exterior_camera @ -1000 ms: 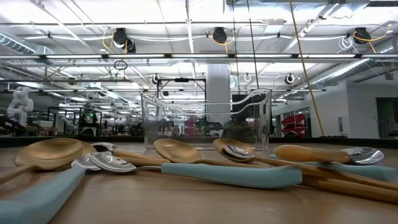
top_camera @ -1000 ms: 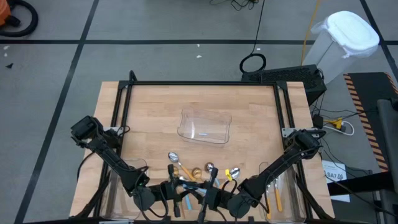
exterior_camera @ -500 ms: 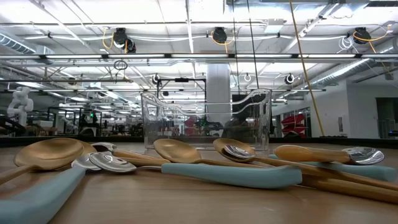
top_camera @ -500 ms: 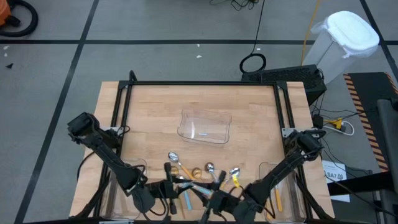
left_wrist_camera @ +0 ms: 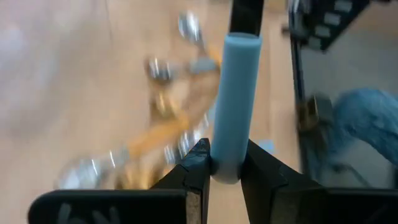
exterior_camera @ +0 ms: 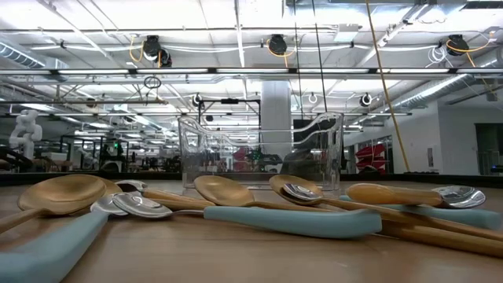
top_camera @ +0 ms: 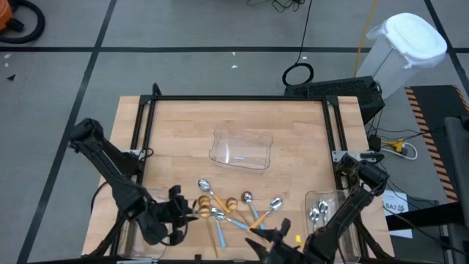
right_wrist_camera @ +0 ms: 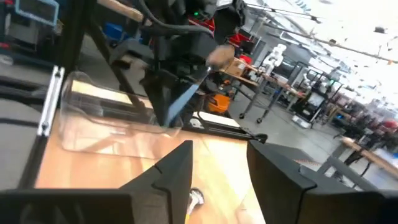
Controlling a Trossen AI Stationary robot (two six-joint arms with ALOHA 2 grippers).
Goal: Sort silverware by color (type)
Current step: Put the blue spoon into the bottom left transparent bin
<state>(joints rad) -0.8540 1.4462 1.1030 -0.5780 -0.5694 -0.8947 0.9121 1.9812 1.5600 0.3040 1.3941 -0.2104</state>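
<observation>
Both arms had drawn apart since the earlier frame, and we noted that the spoon pile (top_camera: 231,209) lay more spread out.

We recorded the left gripper (left_wrist_camera: 224,171) with its jaws clamped on a light-blue handle (left_wrist_camera: 235,93), lifted clear of the pile. The right gripper (right_wrist_camera: 217,171) stood at the near edge with its jaws apart and nothing between them.

Progress, as we judged it: a few spoons (top_camera: 320,209) already lay in the right-hand tray (top_camera: 350,235), whereas the centre tray (top_camera: 240,149) held none. Most spoons stayed unsorted on the desk.

Both wrist views showed the grip itself. Only the high view showed the right-hand tray's contents. The low view alone showed gold spoons (exterior_camera: 67,192) overlapping blue-handled ones at desk level.
</observation>
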